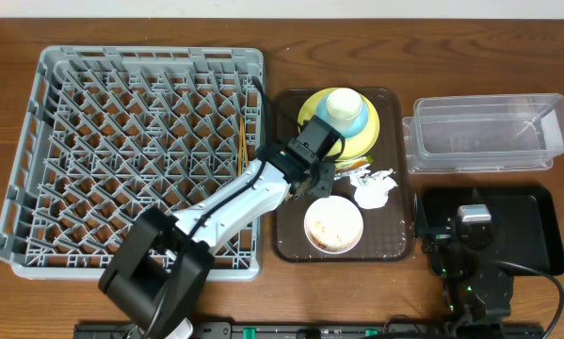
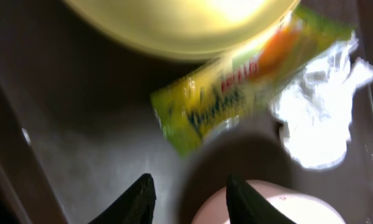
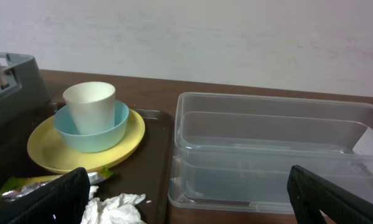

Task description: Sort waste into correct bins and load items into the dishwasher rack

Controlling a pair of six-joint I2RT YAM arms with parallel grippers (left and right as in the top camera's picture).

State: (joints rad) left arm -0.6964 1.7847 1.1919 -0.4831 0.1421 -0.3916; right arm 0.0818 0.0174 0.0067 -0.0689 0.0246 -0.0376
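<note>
Two dark fingertips [image 2: 142, 199] of the left gripper [image 2: 189, 199] fill the near edge of the left wrist view. They stand partly apart with nothing between them, so the hand grasps nothing.

Just beyond them lies the yellow-green snack wrapper [image 2: 239, 93], flat on the brown serving tray [image 1: 291, 235]. Its far end runs along the rim of the yellow plate [image 3: 40, 149], and its right end meets the crumpled white napkin [image 2: 317, 118]. Near of it sits the white bowl [image 1: 307, 224] holding pale food scraps [image 1: 335, 224].

The step in hand looks like the waste sort, with the wrapper as first target. Next, the fingers probably have to come down astride the wrapper and pinch its thin edge without catching the plate or the bowl. Both bins lie close together on the right.

On the plate stands a light blue bowl [image 3: 89, 140] with a pale cup [image 3: 89, 106] inside it. The chopsticks [image 1: 241, 146] lie in the grey dishwasher rack [image 1: 27, 188] on the left, near its right wall. On the right are the clear tub [image 3: 267, 143], far, and the black tray [image 1: 536, 235], near. The right gripper [image 3: 187, 186] hangs over the black tray, spread wide and empty.

Count: one wrapper, one napkin, one plate, one white bowl, one blue bowl, one cup, one pair of chopsticks, one rack, one black tray. The clear tub may be two nested; I cannot tell.
</note>
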